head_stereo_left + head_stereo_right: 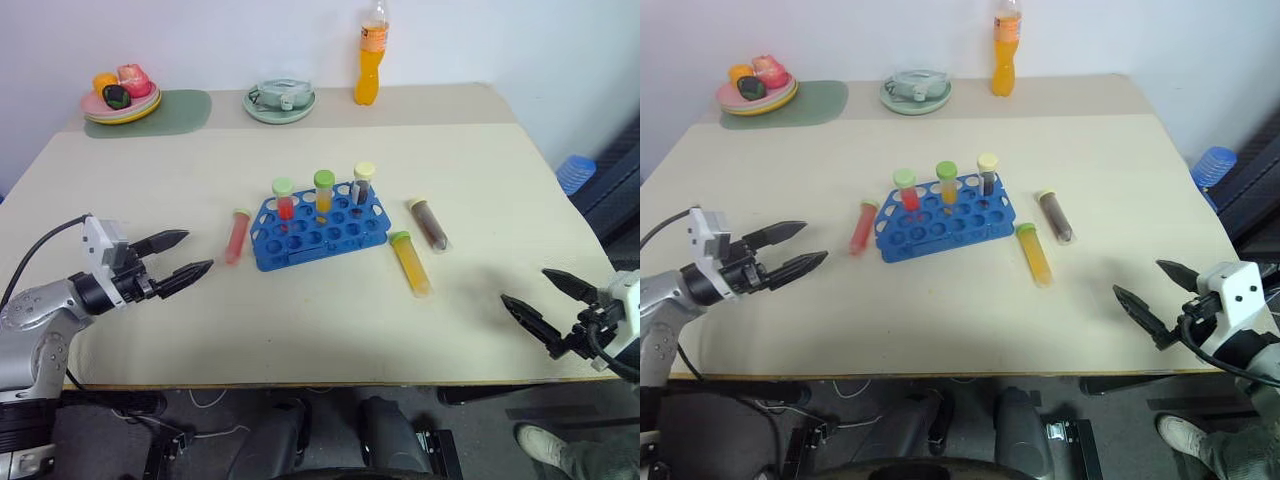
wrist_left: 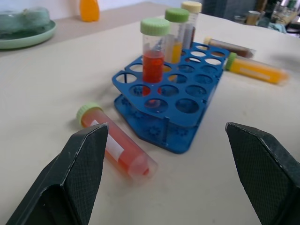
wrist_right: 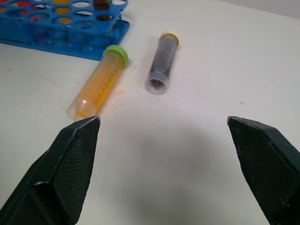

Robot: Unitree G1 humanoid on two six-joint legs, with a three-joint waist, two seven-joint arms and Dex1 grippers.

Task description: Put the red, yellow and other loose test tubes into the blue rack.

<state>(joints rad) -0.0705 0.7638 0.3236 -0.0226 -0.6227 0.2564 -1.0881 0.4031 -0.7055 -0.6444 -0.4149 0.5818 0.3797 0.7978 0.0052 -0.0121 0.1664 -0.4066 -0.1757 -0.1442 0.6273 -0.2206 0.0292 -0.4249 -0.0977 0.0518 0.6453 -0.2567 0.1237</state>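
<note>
Left eye view: we see three tubes racked in the blue rack (image 1: 320, 227); red tube (image 1: 237, 235), yellow tube (image 1: 411, 262) and dark tube (image 1: 429, 222) remain loose, left gripper (image 1: 188, 256) and right gripper (image 1: 535, 300) jaws apart, empty.

Bare table (image 1: 300, 330) lies between the left gripper (image 1: 185, 256) and the red tube (image 1: 237, 235) lying at the blue rack's (image 1: 318, 232) nine o'clock. At its three o'clock the yellow tube (image 1: 411, 262) and dark tube (image 1: 429, 223) lie with a gap between them. The right gripper (image 1: 548, 303) has open table before it. Three upright tubes (image 1: 323, 195) block the rack's far row; its near holes are free.
</note>
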